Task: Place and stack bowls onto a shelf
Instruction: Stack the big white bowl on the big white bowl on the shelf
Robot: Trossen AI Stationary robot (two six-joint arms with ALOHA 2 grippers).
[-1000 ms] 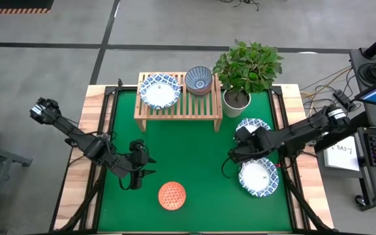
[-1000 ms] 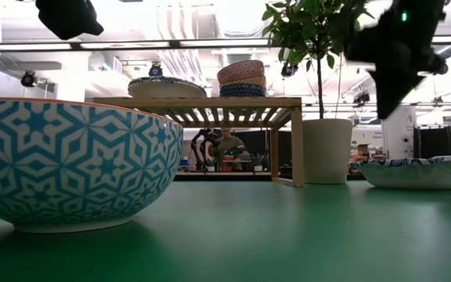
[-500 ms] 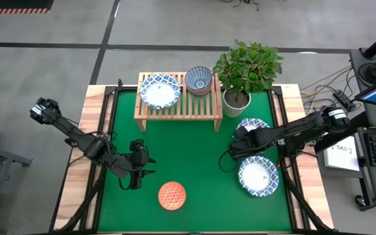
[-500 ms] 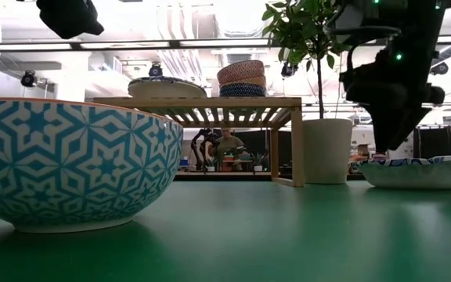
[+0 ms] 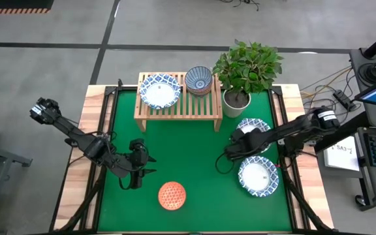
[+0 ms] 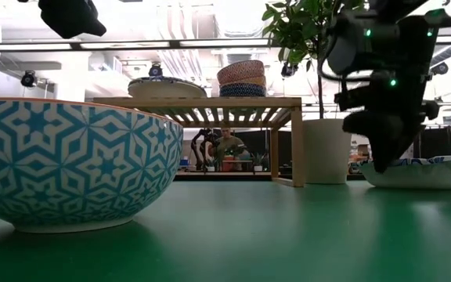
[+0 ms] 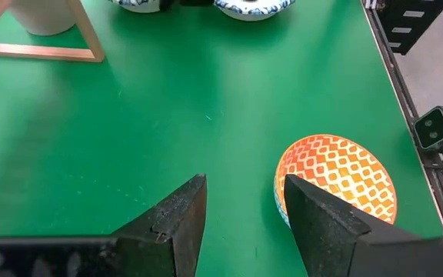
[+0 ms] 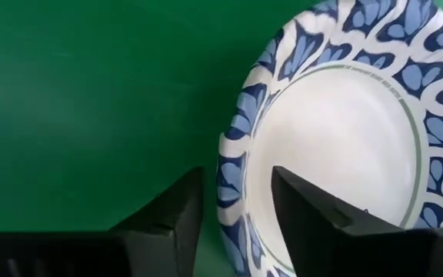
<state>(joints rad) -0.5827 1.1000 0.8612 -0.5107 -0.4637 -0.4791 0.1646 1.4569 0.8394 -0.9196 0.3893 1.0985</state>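
Note:
The light-wood shelf (image 5: 191, 106) at the far side carries a white blue-rimmed bowl (image 5: 160, 90) and a stack of small bowls (image 5: 199, 79). Two more white bowls rest on the green mat at the right, a far one (image 5: 254, 126) and a near one (image 5: 258, 176). My right gripper (image 8: 237, 175) is open low over the far one's left rim (image 6: 376, 166). A red-orange bowl (image 5: 172, 195) sits near the front edge. My left gripper (image 7: 243, 185) hangs open above the mat, just left of that bowl, with nothing between its fingers. My right gripper comes down on the white bowl's rim (image 8: 233, 192) slanting from above and from the right. One finger (image 8: 168, 219) is over the mat outside the bowl, and the other (image 8: 314, 215) is over its inside. I cannot tell whether they touch the rim. The bowl rests on the mat.
A white plant pot (image 5: 237, 100) with a leafy plant stands beside the shelf's right leg, just beyond the far white bowl. Bare green mat (image 5: 188, 147) lies between the shelf and the red-orange bowl. Wooden table borders (image 5: 77, 176) run along both sides.
My right gripper has come down from well above the table to the level of the far white bowl's rim and gone a little toward the table's left edge. The bowls have stayed where they were.

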